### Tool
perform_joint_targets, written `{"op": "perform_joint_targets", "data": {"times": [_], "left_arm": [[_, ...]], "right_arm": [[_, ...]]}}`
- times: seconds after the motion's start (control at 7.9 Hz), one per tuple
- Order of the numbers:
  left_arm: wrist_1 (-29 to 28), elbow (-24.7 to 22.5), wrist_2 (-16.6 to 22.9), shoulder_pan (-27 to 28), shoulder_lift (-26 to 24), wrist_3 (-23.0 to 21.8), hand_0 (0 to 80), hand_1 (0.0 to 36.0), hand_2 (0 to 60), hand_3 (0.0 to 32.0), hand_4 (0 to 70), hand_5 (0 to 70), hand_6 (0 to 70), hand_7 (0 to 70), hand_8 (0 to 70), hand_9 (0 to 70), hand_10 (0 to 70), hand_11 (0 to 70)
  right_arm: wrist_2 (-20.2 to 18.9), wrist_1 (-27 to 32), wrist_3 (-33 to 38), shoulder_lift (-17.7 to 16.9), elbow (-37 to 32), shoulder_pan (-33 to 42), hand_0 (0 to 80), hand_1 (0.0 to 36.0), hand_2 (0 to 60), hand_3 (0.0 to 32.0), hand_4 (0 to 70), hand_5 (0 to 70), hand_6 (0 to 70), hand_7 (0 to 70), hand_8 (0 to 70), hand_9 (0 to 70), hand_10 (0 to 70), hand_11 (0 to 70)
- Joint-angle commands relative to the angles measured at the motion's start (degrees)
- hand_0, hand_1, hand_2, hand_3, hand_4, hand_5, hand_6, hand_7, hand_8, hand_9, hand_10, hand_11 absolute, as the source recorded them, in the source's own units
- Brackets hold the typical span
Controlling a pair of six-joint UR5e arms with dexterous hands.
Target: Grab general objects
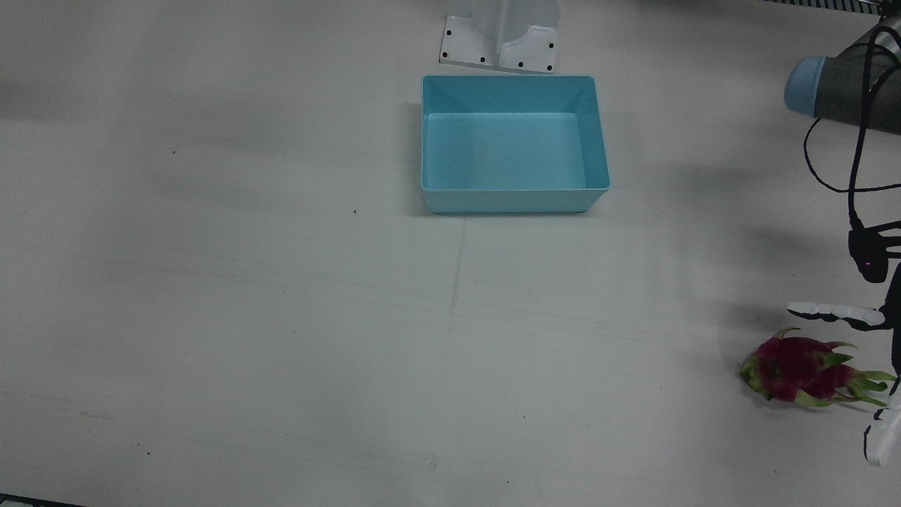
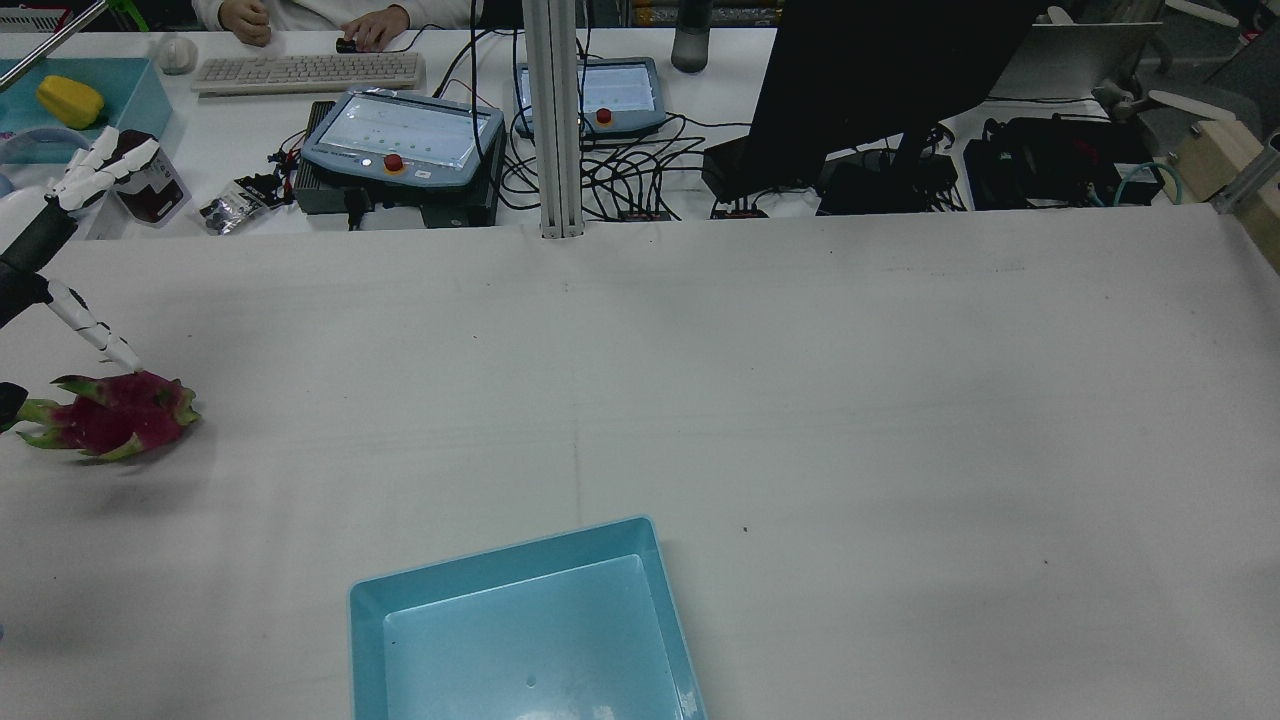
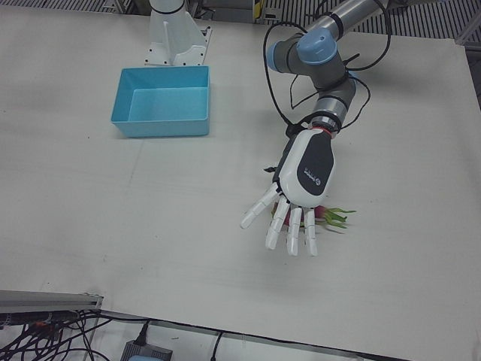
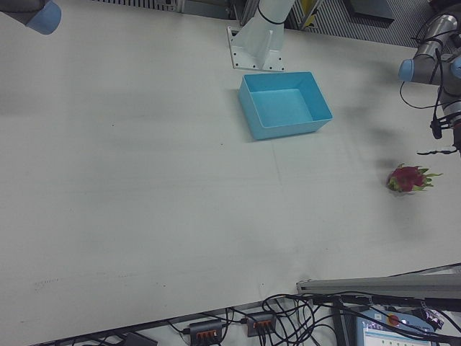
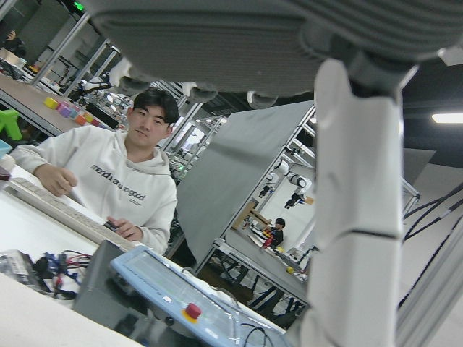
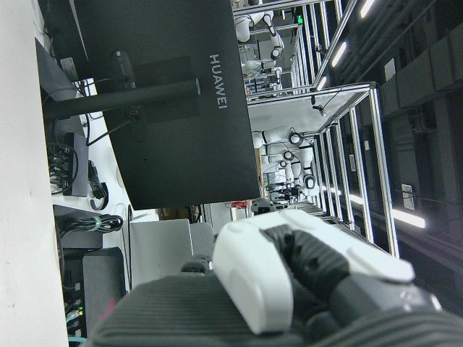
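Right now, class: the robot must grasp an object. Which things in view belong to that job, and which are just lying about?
Belonging to the job:
dragon fruit
left hand, open above the fruit
blue bin, empty, probably the drop-off

Just lying about:
keyboard
two teach pendants
monitor
yellow object in a side bin

The left arm (image 3: 323, 56), in the upper middle of the left-front view, has grey tubes, light blue joint caps and loose black cables. The left hand (image 3: 297, 188) has white segmented fingers, a black back plate and a small round logo.
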Motion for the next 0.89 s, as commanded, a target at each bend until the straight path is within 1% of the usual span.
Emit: {"op": "perform_joint_targets", "data": {"times": [0.0,0.13,0.25,0.38,0.51,0.63,0.76], "left_arm": [[5.02,0.64,-1.05,1.20,-0.03,7.56,80.0,34.9,4.4,18.0,0.0,70.0,0.0,2.8,0.0,0.0,0.0,0.0],[5.53,-0.14,-2.71,1.29,-0.12,11.94,78.1,32.2,4.2,32.0,1.6,0.0,0.0,0.1,0.0,0.0,0.0,0.0],[5.79,-0.41,-3.33,2.51,-0.20,14.25,69.0,30.1,5.5,32.0,0.6,0.0,0.0,0.0,0.0,0.0,0.0,0.0],[6.84,-0.41,-4.82,5.30,-0.21,14.36,79.1,32.3,5.2,32.0,1.6,0.0,0.0,0.0,0.0,0.0,0.0,0.0],[6.85,-0.07,-6.40,8.03,-0.12,14.45,80.0,34.0,3.2,32.0,3.0,0.0,0.0,0.9,0.0,0.0,0.0,0.0],[7.20,0.46,-9.02,10.41,0.14,14.45,80.0,34.8,1.3,31.4,0.7,34.1,0.0,2.3,0.0,0.0,0.0,0.0],[7.98,1.77,-10.27,10.60,0.06,14.54,80.0,33.0,1.0,32.0,2.6,0.0,0.0,1.2,0.0,0.0,0.0,0.0]], "right_arm": [[0.00,-0.02,0.00,0.05,0.00,0.00,0.0,0.0,0.0,0.0,0.0,0.0,0.0,0.0,0.0,0.0,0.0,0.0],[0.00,-0.02,0.00,0.05,0.00,0.00,0.0,0.0,0.0,0.0,0.0,0.0,0.0,0.0,0.0,0.0,0.0,0.0],[0.00,-0.02,0.00,-0.04,0.00,0.00,0.0,0.0,0.0,0.0,0.0,0.0,0.0,0.0,0.0,0.0,0.0,0.0],[0.00,-0.02,0.00,0.05,0.00,0.00,0.0,0.0,0.0,0.0,0.0,0.0,0.0,0.0,0.0,0.0,0.0,0.0],[0.00,0.07,0.00,-0.04,0.00,0.00,0.0,0.0,0.0,0.0,0.0,0.0,0.0,0.0,0.0,0.0,0.0,0.0],[0.00,-0.02,0.00,-0.04,0.00,0.00,0.0,0.0,0.0,0.0,0.0,0.0,0.0,0.0,0.0,0.0,0.0,0.0],[0.00,-0.02,0.00,-0.04,0.00,0.00,0.0,0.0,0.0,0.0,0.0,0.0,0.0,0.0,0.0,0.0,0.0,0.0]]}}
